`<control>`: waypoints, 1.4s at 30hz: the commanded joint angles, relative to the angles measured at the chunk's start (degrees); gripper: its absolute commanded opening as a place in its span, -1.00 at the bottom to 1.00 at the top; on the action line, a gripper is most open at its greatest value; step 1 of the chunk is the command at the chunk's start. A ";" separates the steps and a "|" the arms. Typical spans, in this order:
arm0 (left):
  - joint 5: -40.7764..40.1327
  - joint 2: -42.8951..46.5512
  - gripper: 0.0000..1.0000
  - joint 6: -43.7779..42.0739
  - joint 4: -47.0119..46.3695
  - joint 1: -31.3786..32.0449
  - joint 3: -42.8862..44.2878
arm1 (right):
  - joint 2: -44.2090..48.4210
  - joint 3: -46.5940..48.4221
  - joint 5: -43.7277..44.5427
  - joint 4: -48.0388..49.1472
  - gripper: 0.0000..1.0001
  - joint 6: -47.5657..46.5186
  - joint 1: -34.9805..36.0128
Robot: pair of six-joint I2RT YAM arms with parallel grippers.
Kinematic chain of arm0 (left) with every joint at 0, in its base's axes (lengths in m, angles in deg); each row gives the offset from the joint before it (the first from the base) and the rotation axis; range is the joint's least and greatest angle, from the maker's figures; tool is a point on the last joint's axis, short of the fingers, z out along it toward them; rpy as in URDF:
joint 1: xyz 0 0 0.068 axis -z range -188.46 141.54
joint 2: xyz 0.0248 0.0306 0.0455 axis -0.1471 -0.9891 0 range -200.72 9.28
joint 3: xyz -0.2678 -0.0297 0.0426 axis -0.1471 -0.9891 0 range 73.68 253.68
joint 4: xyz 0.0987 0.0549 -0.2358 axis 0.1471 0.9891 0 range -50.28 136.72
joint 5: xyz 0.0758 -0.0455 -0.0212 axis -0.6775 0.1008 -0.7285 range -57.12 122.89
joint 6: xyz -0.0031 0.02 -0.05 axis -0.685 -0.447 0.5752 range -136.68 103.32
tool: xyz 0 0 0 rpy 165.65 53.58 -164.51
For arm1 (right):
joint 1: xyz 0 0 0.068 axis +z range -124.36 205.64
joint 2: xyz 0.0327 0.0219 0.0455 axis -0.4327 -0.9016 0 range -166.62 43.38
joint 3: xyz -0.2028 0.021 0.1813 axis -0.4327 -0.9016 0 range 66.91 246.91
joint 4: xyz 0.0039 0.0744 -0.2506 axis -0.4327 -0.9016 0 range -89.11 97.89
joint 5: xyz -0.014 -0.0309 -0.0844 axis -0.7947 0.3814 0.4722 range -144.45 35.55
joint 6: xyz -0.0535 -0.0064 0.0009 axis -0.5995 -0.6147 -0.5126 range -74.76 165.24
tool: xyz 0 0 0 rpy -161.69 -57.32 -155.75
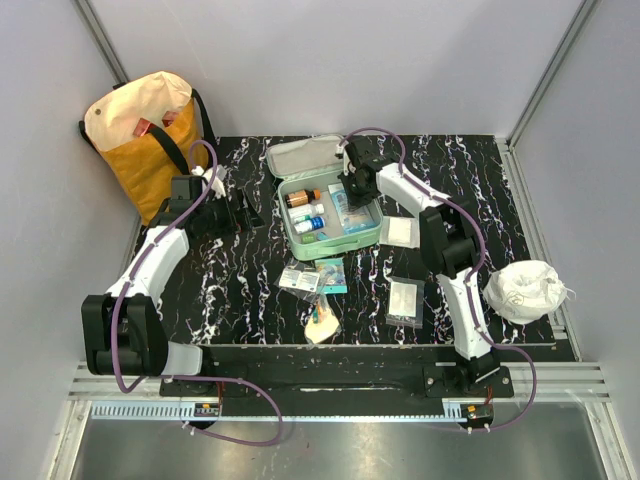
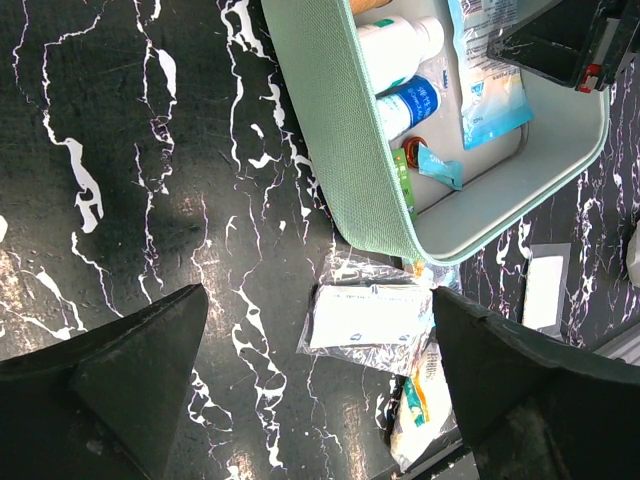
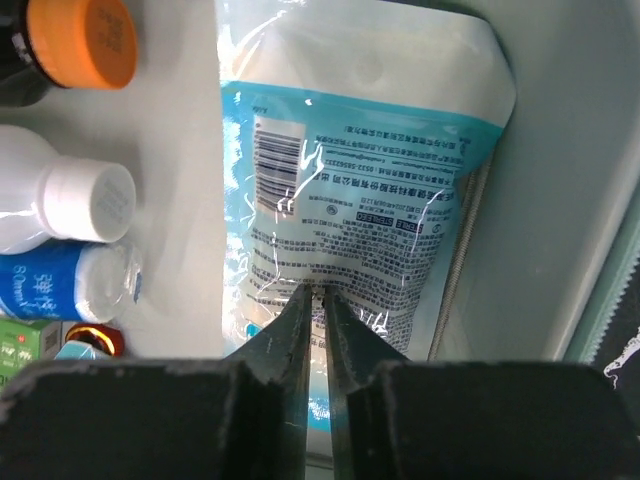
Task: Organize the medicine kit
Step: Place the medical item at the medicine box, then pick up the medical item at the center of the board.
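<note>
The medicine kit (image 1: 330,246), a mint-green zip case, lies open at the table's middle back with its lid (image 1: 302,156) tipped back. Inside lie an orange-capped bottle (image 3: 82,40), a white bottle (image 3: 70,205), a blue-labelled bottle (image 3: 60,285) and a blue-and-white pouch (image 3: 360,170). My right gripper (image 3: 320,290) reaches into the case; its jaws are down to a narrow slit, tips pinching the pouch's film. My left gripper (image 2: 320,293) hovers wide open left of the kit (image 2: 330,130), above the bare black table.
A yellow-and-cream tote bag (image 1: 150,130) stands at the back left. Small sachets (image 1: 300,278) and a teal packet (image 1: 331,275) lie in front of the kit, a crumpled packet (image 1: 322,325) nearer me. Two white pads in bags (image 1: 400,232) (image 1: 405,300) and a white bundle (image 1: 525,290) lie right.
</note>
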 commanded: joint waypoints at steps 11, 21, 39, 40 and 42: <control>-11.73 -0.69 0.98 5.85 -5.37 5.75 3.15 | 4.90 -0.52 -2.48 10.14 -0.63 9.69 -1.06; -9.54 -2.54 0.98 8.06 -8.98 8.13 2.00 | -1.79 4.67 -5.57 6.09 -0.57 9.87 -1.32; -17.26 6.16 0.98 -1.16 -11.00 8.13 4.28 | 24.02 -22.28 -4.61 30.42 0.50 11.09 -2.37; -17.97 5.99 0.98 -1.60 -11.00 8.04 4.90 | 26.22 -24.74 -2.25 30.95 0.57 11.53 -2.38; -19.81 5.29 0.98 -2.14 -10.48 8.13 6.56 | 30.35 -29.31 4.33 31.66 0.80 12.85 -2.38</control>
